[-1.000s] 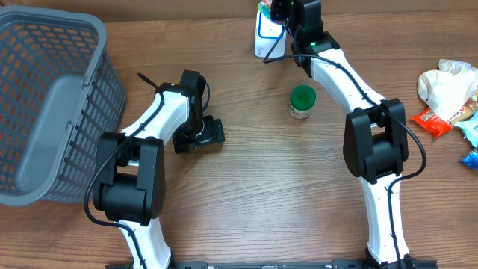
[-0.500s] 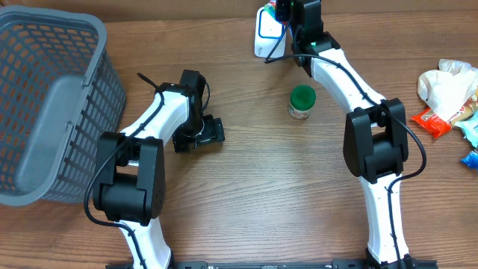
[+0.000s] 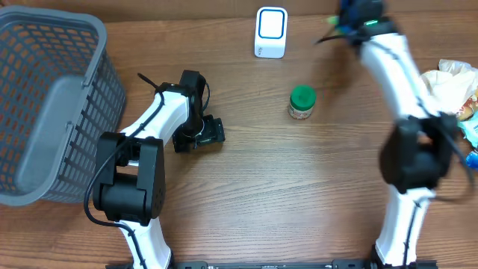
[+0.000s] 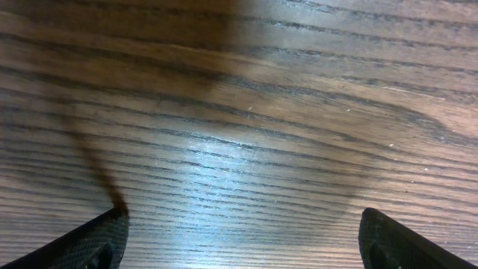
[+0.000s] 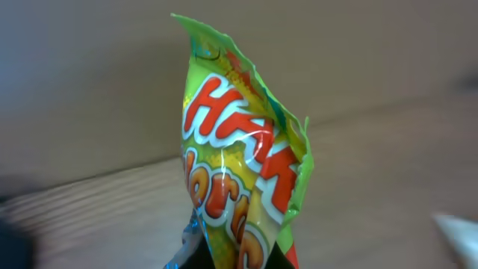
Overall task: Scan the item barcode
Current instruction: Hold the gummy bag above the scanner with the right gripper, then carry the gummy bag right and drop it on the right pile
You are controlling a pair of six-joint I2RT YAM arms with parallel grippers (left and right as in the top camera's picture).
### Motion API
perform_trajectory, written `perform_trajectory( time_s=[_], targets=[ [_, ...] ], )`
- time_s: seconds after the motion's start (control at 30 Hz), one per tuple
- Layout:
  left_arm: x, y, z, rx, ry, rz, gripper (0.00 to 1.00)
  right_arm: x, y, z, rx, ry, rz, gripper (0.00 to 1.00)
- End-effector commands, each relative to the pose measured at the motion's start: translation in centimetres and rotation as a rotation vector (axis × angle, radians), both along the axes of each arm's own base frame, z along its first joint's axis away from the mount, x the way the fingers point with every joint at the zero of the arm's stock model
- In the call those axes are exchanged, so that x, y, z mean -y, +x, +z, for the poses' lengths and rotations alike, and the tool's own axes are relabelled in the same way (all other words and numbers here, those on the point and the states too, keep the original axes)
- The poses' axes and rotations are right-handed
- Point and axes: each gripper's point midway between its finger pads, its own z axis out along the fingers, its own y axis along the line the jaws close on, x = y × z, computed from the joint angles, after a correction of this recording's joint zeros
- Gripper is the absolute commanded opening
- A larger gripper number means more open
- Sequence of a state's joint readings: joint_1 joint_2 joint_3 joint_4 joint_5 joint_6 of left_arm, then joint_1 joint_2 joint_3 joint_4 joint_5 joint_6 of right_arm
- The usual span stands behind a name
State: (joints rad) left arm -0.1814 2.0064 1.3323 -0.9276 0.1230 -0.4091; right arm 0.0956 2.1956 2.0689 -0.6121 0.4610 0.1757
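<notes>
Here, right end effector (image 5: 231, 258) grips candy packet (image 5: 237, 161) (red lettering).

The surface (image 3: 284, 194) is brown wood with dark streaky grain, and on it I see a grey mesh basket (image 3: 45, 112), a white scanner (image 3: 271, 32) with a blue-edged face, and a pale jar (image 3: 302, 104) with a green lid. The sweet bag (image 5: 231, 187) is shiny yellow-green with fat red letters outlined in white and a bit of blue low down. The left arm (image 3: 160, 116) and right arm (image 3: 388, 63) are white with black joints, the left tool (image 4: 240, 243) has black fingers (image 4: 93, 243), and the heap of wrappers (image 3: 448, 90) is white, red-orange and blue.
</notes>
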Motion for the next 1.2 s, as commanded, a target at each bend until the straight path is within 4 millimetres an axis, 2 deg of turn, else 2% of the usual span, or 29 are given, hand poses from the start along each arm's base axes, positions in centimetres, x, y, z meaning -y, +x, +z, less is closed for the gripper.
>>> perform_trajectory(
  time_s=[0.0, 0.1, 0.23, 0.33, 0.4, 0.43, 0.53, 0.7, 0.77, 0.93, 1.17],
  targets=[
    [0.4, -0.3, -1.1, -0.02, -0.033, -0.035, 0.91, 7.8, -5.6, 10.5, 0.171, 0.14, -0.238, 0.04],
    [0.4, -0.4, -1.1, -0.019, -0.034, -0.046, 0.91, 12.5, -10.3, 10.5, 0.108, 0.226, -0.377, 0.04],
    [0.4, -0.4, -1.1, -0.018, -0.035, -0.053, 0.91, 17.1, -15.9, 11.3, 0.066, 0.254, -0.522, 0.04],
    [0.4, -0.5, -1.1, -0.021, -0.035, -0.06, 0.91, 19.6, -18.9, 12.1, 0.061, 0.253, -0.591, 0.04],
    [0.4, -0.5, -1.1, -0.024, -0.034, -0.06, 0.92, 21.1, -20.1, 12.0, 0.054, 0.259, -0.629, 0.04],
    [0.4, -0.6, -1.1, -0.026, -0.034, -0.06, 0.92, 21.7, -20.5, 11.8, 0.049, 0.27, -0.64, 0.04],
    [0.3, -0.8, -1.1, -0.034, -0.033, -0.06, 0.91, 23.8, -21.9, 9.3, 0.004, 0.305, -0.689, 0.04],
    [0.3, -1.3, -1.0, -0.055, -0.03, -0.06, 0.91, 27.1, -24.2, 3.4, -0.073, 0.372, -0.766, 0.04],
    [0.2, -1.5, -1.0, -0.064, -0.028, -0.06, 0.91, 27.9, -24.5, 1.6, -0.077, 0.413, -0.759, 0.04],
    [0.1, -2.2, -0.9, -0.094, -0.024, -0.059, 0.91, 30.1, -24.4, -0.5, -0.051, 0.384, -0.722, 0.04],
    [0.8, -2.5, -0.7, -0.109, -0.068, -0.054, 0.91, 31.9, -22.1, -2.6, -0.003, 0.342, -0.668, 0.04]
  ],
)
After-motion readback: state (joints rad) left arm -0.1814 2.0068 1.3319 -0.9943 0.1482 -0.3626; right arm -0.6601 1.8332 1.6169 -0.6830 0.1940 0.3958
